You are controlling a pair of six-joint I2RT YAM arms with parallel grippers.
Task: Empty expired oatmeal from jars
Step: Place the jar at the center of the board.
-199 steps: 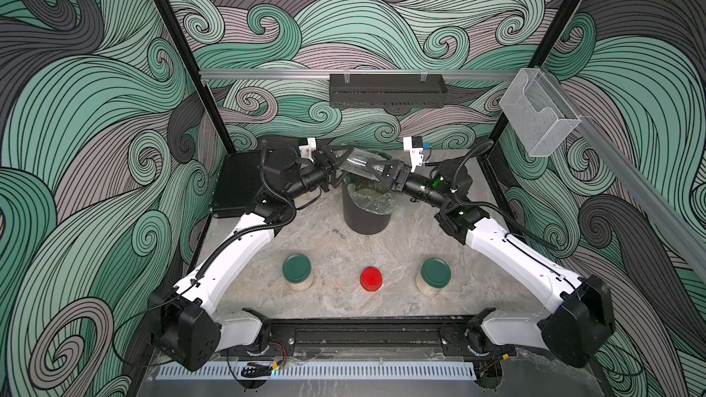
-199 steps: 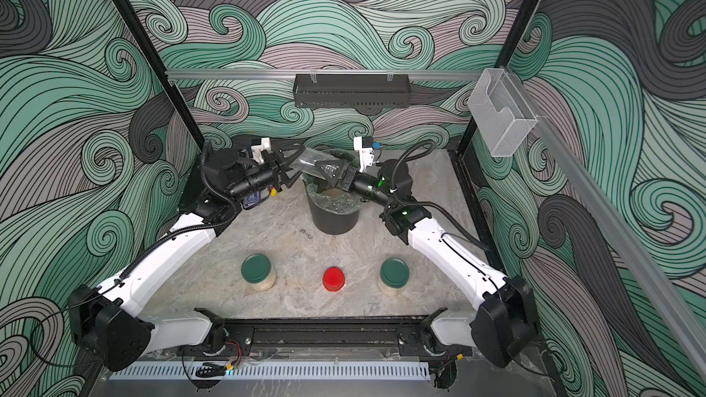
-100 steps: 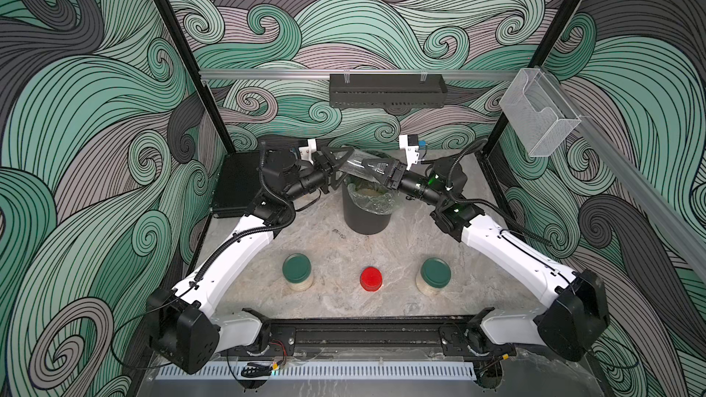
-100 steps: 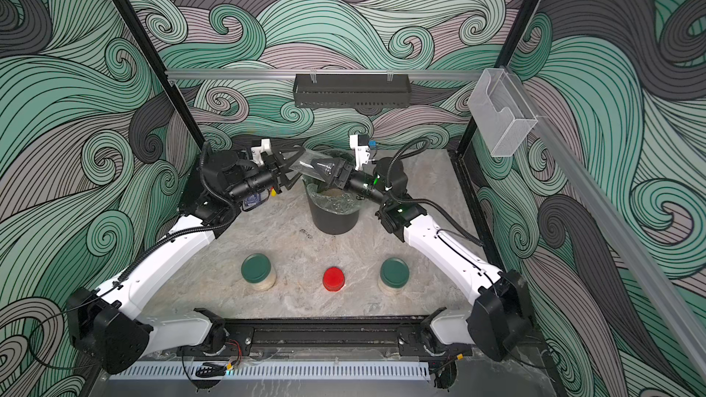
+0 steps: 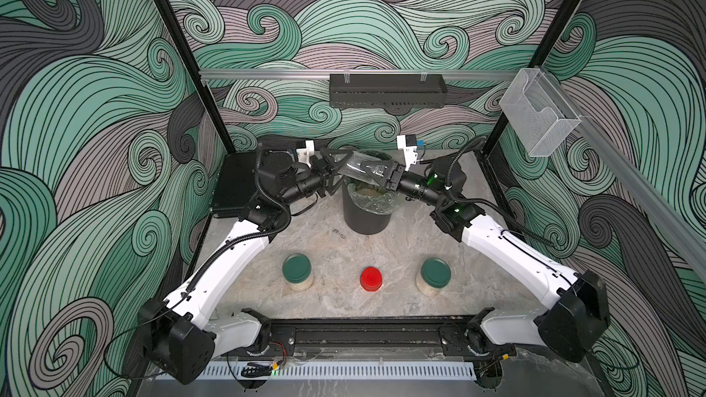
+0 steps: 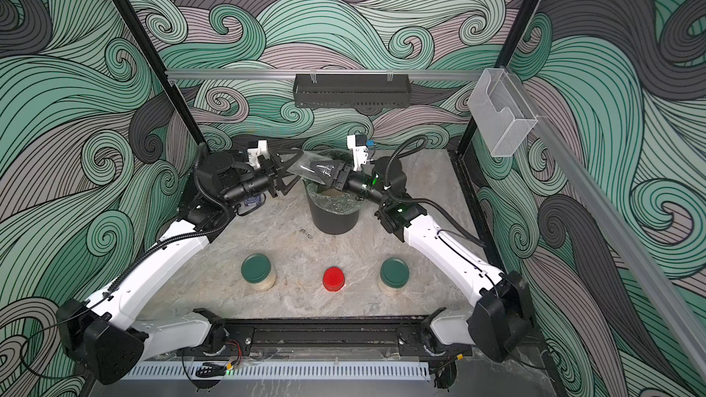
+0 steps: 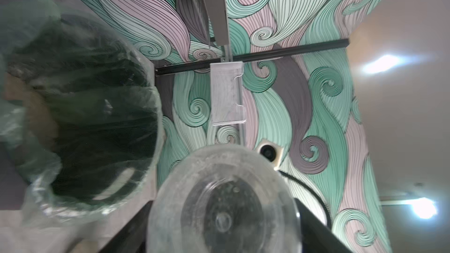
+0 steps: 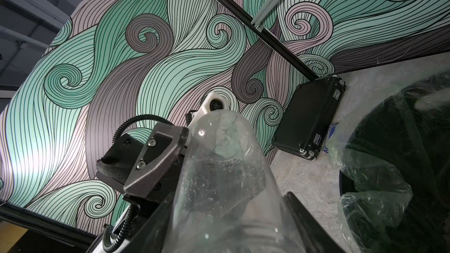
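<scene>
The step in hand is judged to be a handover over the black bin (image 5: 366, 219). A clear jar (image 5: 363, 169) is held in the air above the mouth of the bin, lying almost level. No lid is seen on it, and only pale dust is seen on its glass, so it is taken to be emptied already. The right jaws are clenched on this jar near its neck. The left jaws are spread wide on both sides of its base (image 7: 224, 203), and contact cannot be told. A tan mass, taken to be the oatmeal (image 6: 331, 193), is seen inside the clear liner (image 5: 372, 202) of the bin.

Two jars are left on the desk (image 5: 332, 299), near its front edge and well apart: both with green lids (image 5: 297, 270) (image 5: 435, 273), and a loose red lid (image 5: 371, 277) lies between them. Pale grain is seen below both green lids.

For the next move, a straight retreat of the left arm is probably required, so that the base is not knocked, and then a lidded jar must be opened.

One second ago the left jaws were narrower and the right jaws were wider; now this is reversed.
</scene>
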